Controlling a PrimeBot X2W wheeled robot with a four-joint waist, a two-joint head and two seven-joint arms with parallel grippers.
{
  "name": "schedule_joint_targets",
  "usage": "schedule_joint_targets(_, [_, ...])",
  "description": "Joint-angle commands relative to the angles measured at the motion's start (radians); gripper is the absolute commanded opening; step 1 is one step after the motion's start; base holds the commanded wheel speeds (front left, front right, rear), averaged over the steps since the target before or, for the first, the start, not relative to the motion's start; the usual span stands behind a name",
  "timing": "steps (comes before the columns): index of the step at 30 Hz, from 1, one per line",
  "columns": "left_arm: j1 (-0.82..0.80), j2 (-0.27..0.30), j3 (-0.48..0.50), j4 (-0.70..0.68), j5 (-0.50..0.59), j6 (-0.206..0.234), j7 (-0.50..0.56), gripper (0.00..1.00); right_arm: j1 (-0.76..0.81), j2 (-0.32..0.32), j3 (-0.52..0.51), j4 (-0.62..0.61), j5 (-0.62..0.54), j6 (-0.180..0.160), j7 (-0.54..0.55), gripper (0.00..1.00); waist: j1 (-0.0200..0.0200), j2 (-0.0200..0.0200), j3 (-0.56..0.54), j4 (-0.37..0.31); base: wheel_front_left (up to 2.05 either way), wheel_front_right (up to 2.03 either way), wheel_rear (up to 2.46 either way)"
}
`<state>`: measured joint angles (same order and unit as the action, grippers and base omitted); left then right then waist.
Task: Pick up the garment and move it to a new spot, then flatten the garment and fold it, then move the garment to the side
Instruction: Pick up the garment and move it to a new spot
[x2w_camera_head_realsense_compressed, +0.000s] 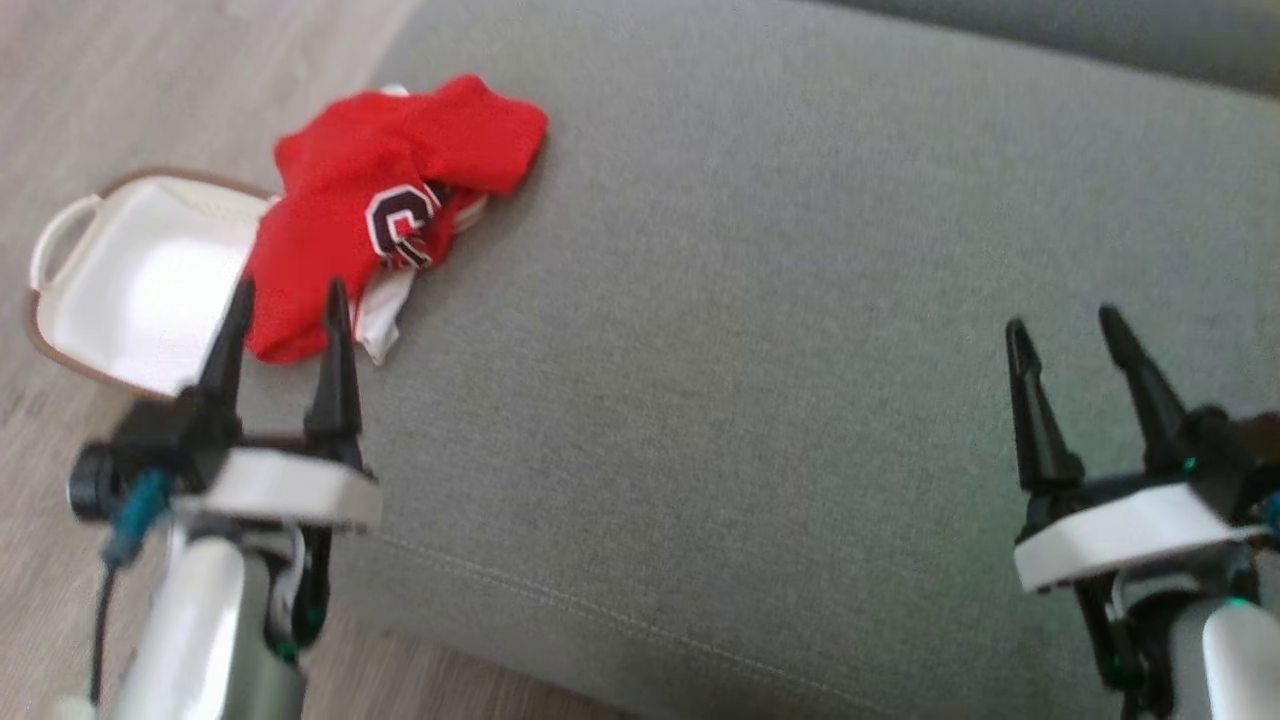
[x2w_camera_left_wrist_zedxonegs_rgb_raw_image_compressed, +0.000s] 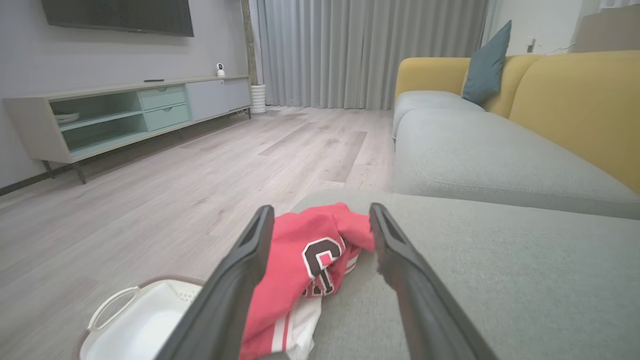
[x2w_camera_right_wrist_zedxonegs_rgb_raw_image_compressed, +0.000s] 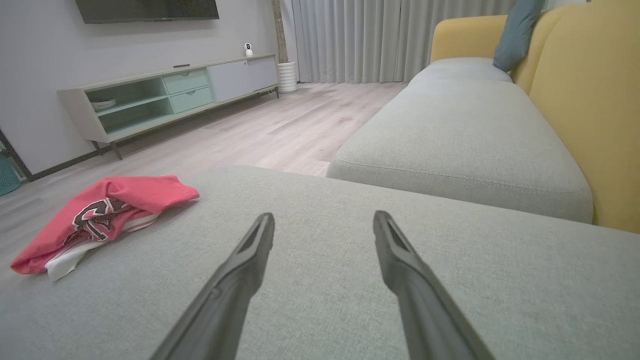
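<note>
In the left wrist view, pale wood-plank flooring (x2w_camera_left_wrist_zedxonegs_rgb_raw_image_compressed: 200, 165) covers the room from 9 to 12 o'clock. A grey wall (x2w_camera_left_wrist_zedxonegs_rgb_raw_image_compressed: 30, 65) at 10 o'clock carries a dark television (x2w_camera_left_wrist_zedxonegs_rgb_raw_image_compressed: 117, 15). Below it stands a low console (x2w_camera_left_wrist_zedxonegs_rgb_raw_image_compressed: 125, 112) with open shelves, two mint drawers and a grey door. Full-length grey curtains (x2w_camera_left_wrist_zedxonegs_rgb_raw_image_compressed: 370, 50) hang at 12 o'clock, with a white ribbed pot (x2w_camera_left_wrist_zedxonegs_rgb_raw_image_compressed: 258, 98) just beside them. A sofa (x2w_camera_left_wrist_zedxonegs_rgb_raw_image_compressed: 475, 160) with grey seats, yellow backrests (x2w_camera_left_wrist_zedxonegs_rgb_raw_image_compressed: 575, 105) and a blue pillow (x2w_camera_left_wrist_zedxonegs_rgb_raw_image_compressed: 487, 62) occupies 1 to 4 o'clock. Lighting is soft and even.

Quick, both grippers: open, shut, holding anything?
Left gripper: open, holding nothing, fingers pointing at the red garment.
Right gripper: open, holding nothing, over the grey cushion.
</note>
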<state>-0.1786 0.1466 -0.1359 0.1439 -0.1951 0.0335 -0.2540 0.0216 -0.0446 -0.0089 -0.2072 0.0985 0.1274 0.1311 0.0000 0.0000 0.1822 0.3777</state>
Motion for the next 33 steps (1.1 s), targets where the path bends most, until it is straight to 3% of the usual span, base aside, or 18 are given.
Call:
schedule_joint_targets(1, [-0.081, 0.01, 0.052, -0.018, -0.005, -0.01, -0.008, 1.0, -0.049, -0.006, 0.023, -0.051, -0.013, 0.003, 0.009, 1.0, 0.0, 0.0, 0.067, -0.016, 0.0, 0.0, 0.0])
schedule_joint_targets(6, [-0.215, 0.0, 0.084, 0.095, -0.025, -0.05, -0.008, 1.0, -0.095, -0.009, 0.029, -0.101, -0.057, 0.003, 0.051, 1.0, 0.0, 0.0, 0.192, -0.033, 0.0, 0.0, 0.0])
schedule_joint_targets(11, [-0.382, 0.011, 0.119, 0.317, -0.046, -0.087, -0.008, 1.0, -0.142, -0.024, 0.038, -0.142, -0.082, 0.003, 0.084, 1.0, 0.0, 0.0, 0.297, -0.043, 0.0, 0.0, 0.0])
schedule_joint_targets(20, [-0.626, 0.072, 0.119, 0.807, -0.094, -0.147, 0.031, 1.0, -0.18, -0.029, 0.056, -0.141, -0.087, 0.003, 0.091, 1.0, 0.0, 0.0, 0.344, -0.067, 0.0, 0.0, 0.0])
schedule_joint_targets(24, [-0.68, 0.091, 0.112, 0.903, -0.111, -0.156, 0.043, 0.96, -0.184, -0.028, 0.057, -0.135, -0.084, 0.003, 0.088, 1.0, 0.0, 0.0, 0.345, -0.077, 0.0, 0.0, 0.0])
schedule_joint_targets(25, [-0.694, 0.097, 0.106, 0.92, -0.111, -0.158, 0.038, 0.42, -0.185, -0.028, 0.055, -0.132, -0.083, 0.003, 0.086, 1.0, 0.0, 0.0, 0.343, -0.08, 0.0, 0.0, 0.0])
schedule_joint_targets(26, [-0.705, 0.102, 0.1, 0.931, -0.111, -0.159, 0.03, 0.0, -0.184, -0.027, 0.052, -0.13, -0.082, 0.003, 0.083, 1.0, 0.0, 0.0, 0.34, -0.082, 0.0, 0.0, 0.0])
schedule_joint_targets(30, [-0.725, 0.118, 0.086, 0.938, -0.099, -0.161, 0.0, 0.0, -0.175, -0.022, 0.04, -0.116, -0.074, 0.003, 0.067, 1.0, 0.0, 0.0, 0.312, -0.086, 0.0, 0.0, 0.0])
schedule_joint_targets(33, [-0.715, 0.13, 0.09, 0.868, -0.083, -0.144, -0.007, 0.0, -0.167, -0.018, 0.037, -0.1, -0.065, 0.003, 0.05, 1.0, 0.0, 0.0, 0.273, -0.089, 0.0, 0.0, 0.0])
